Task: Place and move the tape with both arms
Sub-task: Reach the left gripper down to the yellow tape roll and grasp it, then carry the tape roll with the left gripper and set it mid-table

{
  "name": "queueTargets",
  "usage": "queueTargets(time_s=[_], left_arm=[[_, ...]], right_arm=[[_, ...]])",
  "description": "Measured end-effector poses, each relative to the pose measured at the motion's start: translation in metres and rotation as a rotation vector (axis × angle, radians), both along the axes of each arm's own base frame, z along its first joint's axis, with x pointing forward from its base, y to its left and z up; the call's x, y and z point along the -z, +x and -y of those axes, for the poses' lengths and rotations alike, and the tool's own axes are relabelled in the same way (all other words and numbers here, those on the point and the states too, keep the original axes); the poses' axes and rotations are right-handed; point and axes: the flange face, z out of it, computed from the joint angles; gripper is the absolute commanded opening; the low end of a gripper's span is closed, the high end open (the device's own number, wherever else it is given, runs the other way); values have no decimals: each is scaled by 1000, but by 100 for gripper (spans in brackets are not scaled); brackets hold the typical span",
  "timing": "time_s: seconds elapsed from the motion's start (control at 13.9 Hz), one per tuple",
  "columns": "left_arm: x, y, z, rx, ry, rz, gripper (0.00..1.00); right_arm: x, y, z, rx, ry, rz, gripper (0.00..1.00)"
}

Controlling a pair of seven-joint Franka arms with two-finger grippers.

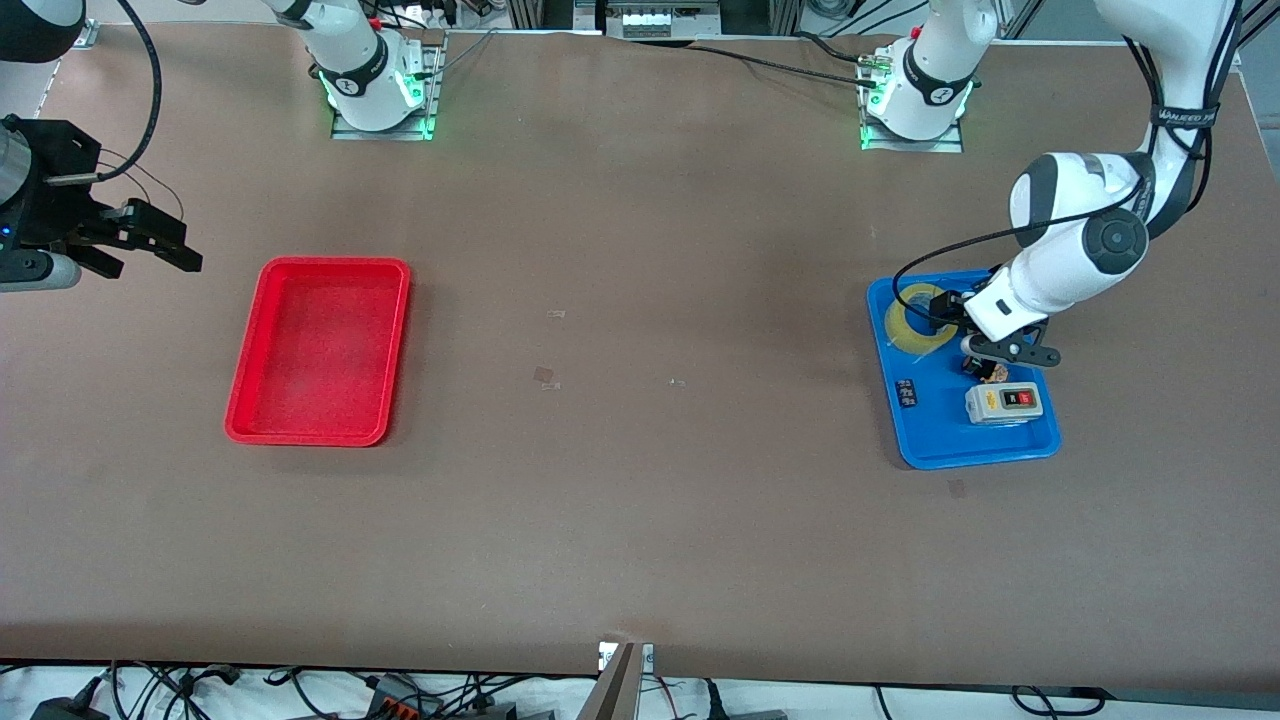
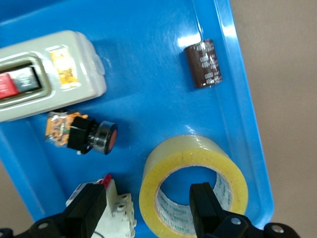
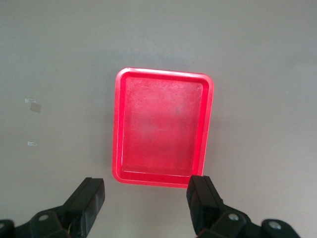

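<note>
The tape (image 1: 912, 325), a yellowish translucent roll, lies flat in the blue tray (image 1: 940, 430) at the left arm's end of the table. In the left wrist view the tape (image 2: 188, 148) lies in the blue tray (image 2: 148, 74). My left gripper (image 1: 955, 322) is low over it and open. In its wrist view the left gripper (image 2: 146, 198) straddles the roll's wall, with one finger in the hole and the other outside by a white part (image 2: 119, 213). My right gripper (image 1: 170, 243) is open and empty in the air at the right arm's end; in its own view the right gripper (image 3: 146, 193) is beside the red tray.
An empty red tray (image 1: 320, 350) lies toward the right arm's end and shows in the right wrist view (image 3: 163, 129). The blue tray also holds a white-grey switch box (image 1: 1003, 403) (image 2: 44, 79), a black-and-red push button (image 2: 89, 136) and a dark cylinder (image 2: 203, 64).
</note>
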Motion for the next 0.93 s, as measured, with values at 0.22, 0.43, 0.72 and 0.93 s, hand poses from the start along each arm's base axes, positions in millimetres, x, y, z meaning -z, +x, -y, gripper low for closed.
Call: queueTargets(time_s=[0.22,0.43,0.72,0.93], left_arm=[[23,-1,5,67,-13,-9,81],[32,-2,4,88,-18,-21,9],[32,-3,3,90,-20,-31,0],[20,4,3,68,-36,-81,0]], right_arm=[[0,0,0,0,0,0,100],[0,0,0,0,0,0,100],[0,0,0,0,0,0,100],[0,0,0,0,0,0,100]])
